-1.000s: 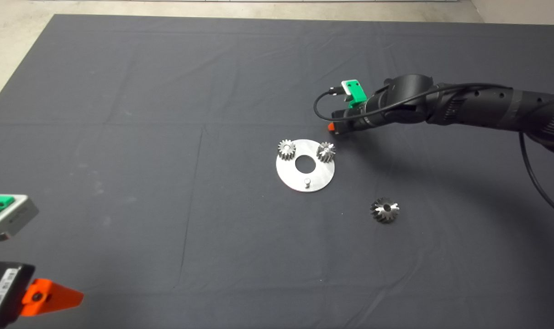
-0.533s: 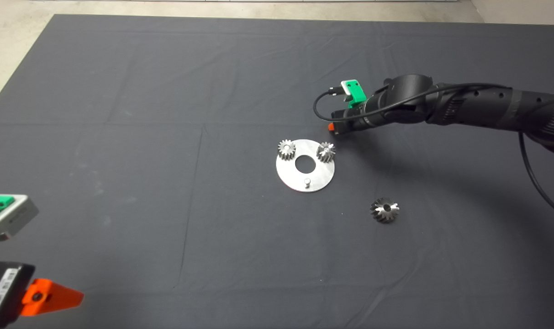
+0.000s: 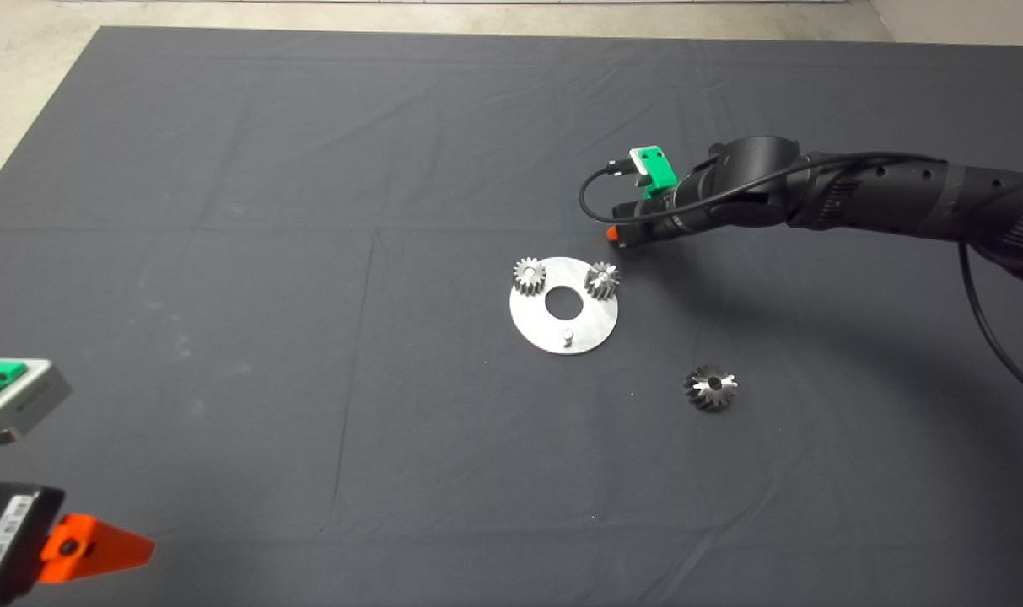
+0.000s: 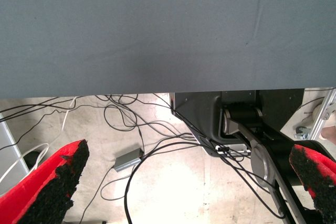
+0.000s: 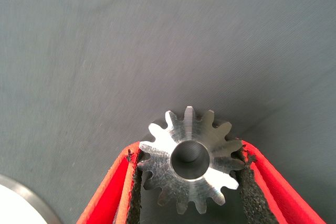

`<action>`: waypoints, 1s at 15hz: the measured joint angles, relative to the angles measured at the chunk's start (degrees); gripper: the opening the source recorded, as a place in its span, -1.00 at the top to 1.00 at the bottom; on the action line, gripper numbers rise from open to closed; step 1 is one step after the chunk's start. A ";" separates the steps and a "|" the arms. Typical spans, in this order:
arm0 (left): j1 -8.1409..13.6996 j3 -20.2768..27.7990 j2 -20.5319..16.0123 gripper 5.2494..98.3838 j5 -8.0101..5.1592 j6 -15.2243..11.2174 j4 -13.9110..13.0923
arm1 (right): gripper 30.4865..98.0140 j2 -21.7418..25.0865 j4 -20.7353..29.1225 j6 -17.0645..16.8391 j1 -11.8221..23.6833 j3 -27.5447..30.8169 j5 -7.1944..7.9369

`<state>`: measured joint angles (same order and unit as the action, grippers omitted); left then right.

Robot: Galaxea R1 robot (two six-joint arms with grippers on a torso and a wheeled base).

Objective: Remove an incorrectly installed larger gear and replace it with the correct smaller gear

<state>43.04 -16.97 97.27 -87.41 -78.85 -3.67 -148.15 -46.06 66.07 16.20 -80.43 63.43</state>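
One dark mat is covering the table, wrinkled in places. The right arm is reaching in over it, its right gripper hovering just beyond the far right edge of the round silver plate. Its red fingers are clamping the smaller gear, which is showing stubby cut teeth, a scuffed metal face and a dark centre hole. Two silver gears are sitting on the plate, beside a bare pin. The larger gear, dark steel with glinting teeth, is lying on the mat near the plate's right. The left gripper is waiting at the lower left edge, fingers spread.
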 measured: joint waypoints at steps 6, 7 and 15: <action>0.00 0.00 0.04 -0.99 0.00 0.00 -0.01 | 0.70 0.87 5.60 -6.64 7.11 0.33 0.33; 0.00 0.00 0.02 -0.99 -0.02 -0.01 0.02 | 0.70 1.57 7.25 -8.02 7.77 1.13 0.33; 0.00 0.02 0.00 -0.99 0.00 -0.01 -0.01 | 0.70 5.14 9.84 -11.23 10.07 18.16 0.10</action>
<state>43.04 -16.94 97.27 -87.41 -78.86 -3.68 -143.01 -36.22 54.85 26.27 -62.28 63.53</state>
